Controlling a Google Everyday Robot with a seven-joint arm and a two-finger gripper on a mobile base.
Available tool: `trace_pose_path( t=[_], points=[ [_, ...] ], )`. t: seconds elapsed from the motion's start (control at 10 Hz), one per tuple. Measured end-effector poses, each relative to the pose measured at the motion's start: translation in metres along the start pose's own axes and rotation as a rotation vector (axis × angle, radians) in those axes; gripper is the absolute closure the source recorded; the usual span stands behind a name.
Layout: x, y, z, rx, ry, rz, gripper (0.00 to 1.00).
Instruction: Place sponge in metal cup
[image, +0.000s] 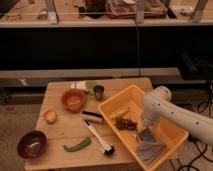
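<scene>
Wooden table (65, 134) bears yellow bin (116, 97); pincer (142, 131) inside it.

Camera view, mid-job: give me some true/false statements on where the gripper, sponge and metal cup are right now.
The gripper is down inside the yellow bin. True.
The metal cup stands in the bin. False: it stands on the table, beside the orange bowl.
The sponge is in the cup. False: it lies in the bin, by the gripper.
The maroon bowl sits on the table, outside the bin. True.
</scene>
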Motion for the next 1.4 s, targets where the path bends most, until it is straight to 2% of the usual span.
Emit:
trace_pose_path(
  t=[1.4],
  points=[
    [-0.005,-0.011,0.036,0.001,-0.035,-0.031,0.41]
  ],
)
